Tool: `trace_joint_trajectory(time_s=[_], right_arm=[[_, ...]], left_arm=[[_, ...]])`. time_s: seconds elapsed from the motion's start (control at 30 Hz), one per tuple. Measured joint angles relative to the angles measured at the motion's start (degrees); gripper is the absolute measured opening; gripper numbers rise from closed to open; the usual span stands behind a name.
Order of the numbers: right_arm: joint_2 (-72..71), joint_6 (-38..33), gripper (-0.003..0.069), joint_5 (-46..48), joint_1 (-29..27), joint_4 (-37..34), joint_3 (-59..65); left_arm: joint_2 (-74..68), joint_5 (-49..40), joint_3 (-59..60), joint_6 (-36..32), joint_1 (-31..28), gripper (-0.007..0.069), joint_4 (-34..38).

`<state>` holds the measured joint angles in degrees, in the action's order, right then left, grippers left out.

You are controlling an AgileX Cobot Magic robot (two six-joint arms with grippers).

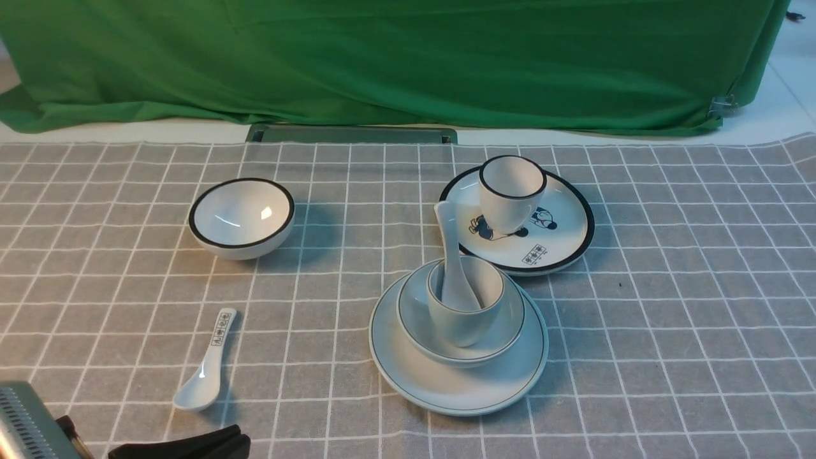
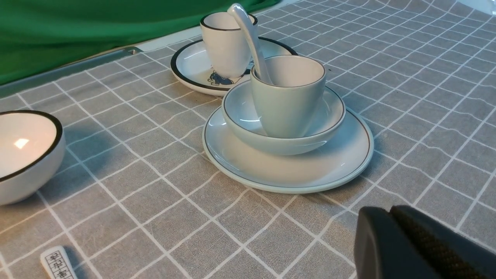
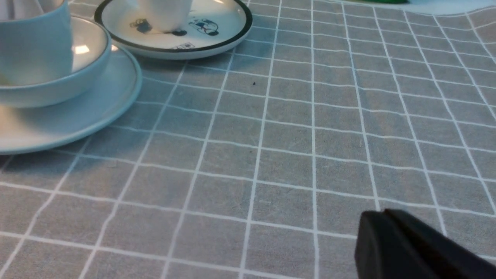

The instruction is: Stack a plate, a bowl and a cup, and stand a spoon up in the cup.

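The pale plate (image 1: 446, 382) lies on the checked cloth in the near middle, with the shallow bowl (image 1: 503, 335) resting in it. Inside the bowl stands the handleless cup (image 1: 462, 325). The plain white spoon (image 1: 449, 248) stands in the cup, its handle leaning up toward the back. The left wrist view shows the same stack: plate (image 2: 310, 174), bowl (image 2: 240, 116), cup (image 2: 286, 104), spoon (image 2: 248, 35). My left gripper (image 1: 239, 437) (image 2: 389, 211) is shut and empty, low at the near left, away from the stack. My right gripper (image 3: 381, 214) is shut on nothing, with the plate (image 3: 97, 112) well off to its side.
A black-rimmed bowl (image 1: 242, 217) sits at the back left. A cartoon plate (image 1: 561, 236) carrying a black-rimmed cup (image 1: 510, 191) lies just behind the stack. A spoon with printed characters (image 1: 207, 370) lies near my left gripper. Green cloth (image 1: 382, 57) hangs behind the table.
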<state>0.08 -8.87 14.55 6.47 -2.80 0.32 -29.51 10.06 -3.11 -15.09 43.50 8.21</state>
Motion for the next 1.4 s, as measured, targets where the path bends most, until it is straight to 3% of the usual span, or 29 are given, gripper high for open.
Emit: trace_joint_trajectory(time_s=[0.5, 0.67, 0.8, 0.83, 0.9, 1.03, 1.17, 1.4], right_arm=[[0.0, 0.1, 0.0055, 0.0, 0.0, 0.0, 0.0], [0.0, 0.3, 0.0067, 0.0, 0.0, 0.0, 0.0], [0.0, 0.3, 0.0069, 0.0, 0.0, 0.0, 0.0], [0.0, 0.3, 0.0069, 0.0, 0.0, 0.0, 0.0], [0.0, 0.4, 0.0073, 0.0, 0.0, 0.0, 0.0], [0.0, 0.4, 0.0085, 0.1, 0.0, 0.0, 0.0], [0.0, 0.5, 0.0087, 0.0, 0.0, 0.0, 0.0], [-0.1, 0.5, 0.0099, 0.0, 0.0, 0.0, 0.0]], left_arm=[[0.6, 1.5, 1.2, -1.4, -1.2, 0.0011, 0.0], [5.5, 2.0, 2.0, -1.0, -10.3, 0.0011, 0.1], [12.5, 1.1, 2.5, 0.5, -21.5, 0.0011, 0.4], [16.7, -0.1, 3.1, 1.2, -27.7, 0.0011, 0.6], [21.9, -1.8, 3.4, 2.6, -34.1, 0.0011, 0.9], [28.9, -15.2, 3.4, 4.9, -43.5, 0.0011, 1.2], [29.4, -23.8, 3.5, 5.4, -45.3, 0.0011, 1.4], [29.4, -24.1, 3.5, 5.5, -45.3, 0.0011, 1.4]])
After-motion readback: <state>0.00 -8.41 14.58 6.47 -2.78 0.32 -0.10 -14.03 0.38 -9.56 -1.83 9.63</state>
